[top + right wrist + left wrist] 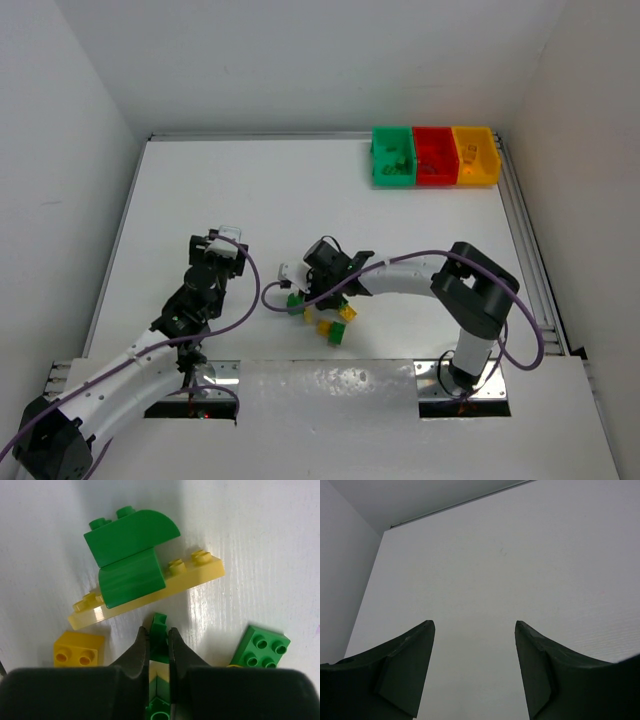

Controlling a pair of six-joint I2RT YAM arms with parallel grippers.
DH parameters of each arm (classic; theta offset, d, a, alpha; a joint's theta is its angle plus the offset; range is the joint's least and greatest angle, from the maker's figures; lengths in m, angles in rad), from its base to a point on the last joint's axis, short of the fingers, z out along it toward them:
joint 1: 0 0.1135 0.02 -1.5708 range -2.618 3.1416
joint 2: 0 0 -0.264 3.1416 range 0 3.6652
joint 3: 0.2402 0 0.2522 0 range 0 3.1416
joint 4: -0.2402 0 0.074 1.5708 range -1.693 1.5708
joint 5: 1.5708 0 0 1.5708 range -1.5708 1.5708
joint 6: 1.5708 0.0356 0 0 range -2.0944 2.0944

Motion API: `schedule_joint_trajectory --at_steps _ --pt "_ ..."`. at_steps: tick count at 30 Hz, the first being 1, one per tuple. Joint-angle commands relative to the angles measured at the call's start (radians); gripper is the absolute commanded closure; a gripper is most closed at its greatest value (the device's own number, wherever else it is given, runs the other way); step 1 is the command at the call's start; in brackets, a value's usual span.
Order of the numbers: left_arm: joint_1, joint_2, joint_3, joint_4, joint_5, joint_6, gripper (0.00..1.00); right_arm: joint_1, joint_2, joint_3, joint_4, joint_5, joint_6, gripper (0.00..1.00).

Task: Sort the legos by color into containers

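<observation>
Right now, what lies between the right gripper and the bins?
Top view: only bare table between the right gripper, shut on a green brick, and the bins.

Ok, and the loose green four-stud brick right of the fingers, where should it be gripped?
Probably from straight above, closing across two opposite flat side walls: the green four-stud brick lies studs-up, with bare table beside the walls in view.

The right gripper (156,636) pinches a narrow green plastic brick (159,625). Just beyond lies a long pale-yellow flat plate (192,575) carrying two rounded green bricks (130,540). A small yellow two-stud brick (80,649) lies left, a square green four-stud brick (260,647) right.
</observation>
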Motion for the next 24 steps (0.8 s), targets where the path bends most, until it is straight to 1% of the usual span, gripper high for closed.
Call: schedule_joint_trajectory --at_steps 1,3,6,7,8,9,10,11,12,13,14,15,16,17,18,19,20,21,23,24 --pt "-0.007 -0.002 -0.002 0.047 0.004 0.003 0.37 -0.015 -0.047 0.064 0.038 -0.004 0.053 1.0" --pt "-0.007 -0.002 -0.001 0.047 -0.004 0.003 0.37 -0.051 -0.082 0.087 0.075 -0.027 0.125 1.0" --pt "-0.007 -0.002 -0.001 0.052 -0.013 0.002 0.37 -0.167 -0.113 0.136 0.177 -0.053 0.267 1.0" --pt "-0.007 -0.001 -0.001 0.053 -0.013 0.002 0.37 -0.239 -0.116 0.165 0.24 -0.039 0.322 1.0" --pt "-0.007 0.001 -0.002 0.053 -0.012 0.002 0.37 -0.277 -0.118 0.178 0.273 -0.021 0.399 1.0" --pt "-0.007 0.004 -0.002 0.053 -0.01 0.002 0.37 -0.307 -0.115 0.193 0.303 0.007 0.427 1.0" --pt "-0.007 0.008 -0.004 0.055 -0.01 0.002 0.37 -0.36 -0.102 0.23 0.352 0.081 0.445 1.0" --pt "-0.007 0.01 -0.004 0.055 -0.01 0.003 0.37 -0.383 -0.092 0.256 0.366 0.134 0.455 1.0" --pt "-0.006 0.013 -0.004 0.055 -0.007 0.003 0.37 -0.402 -0.075 0.318 0.377 0.198 0.458 1.0" --pt "-0.006 0.018 -0.004 0.055 -0.007 0.005 0.37 -0.44 -0.028 0.352 0.382 0.332 0.462 1.0" --pt "-0.004 0.019 -0.005 0.053 -0.006 0.005 0.37 -0.463 0.003 0.392 0.38 0.391 0.468 1.0" --pt "-0.001 0.024 -0.005 0.053 -0.003 0.006 0.37 -0.512 0.035 0.468 0.374 0.439 0.488 1.0" --pt "0.0 0.027 -0.005 0.05 -0.001 0.008 0.37 -0.538 0.106 0.507 0.367 0.468 0.536 1.0" --pt "0.002 0.031 -0.004 0.047 0.01 0.012 0.37 -0.566 0.143 0.55 0.354 0.507 0.563 1.0" --pt "0.005 0.033 -0.004 0.046 0.014 0.016 0.37 -0.587 0.181 0.646 0.315 0.521 0.585 1.0" --pt "0.009 0.039 -0.002 0.039 0.019 0.016 0.37 -0.624 0.219 0.694 0.292 0.53 0.596 1.0" --pt "0.012 0.042 -0.002 0.036 0.028 0.016 0.37 -0.638 0.3 0.749 0.272 0.556 0.593 1.0" --pt "0.019 0.047 -0.001 0.035 0.033 0.014 0.37 -0.65 0.341 0.861 0.221 0.564 0.594 1.0" --pt "0.023 0.054 -0.001 0.029 0.043 0.014 0.37 -0.686 0.451 0.961 0.18 0.57 0.599 1.0" --pt "0.028 0.063 0.001 0.026 0.047 0.014 0.37 -0.707 0.477 1.028 0.167 0.572 0.605 1.0"
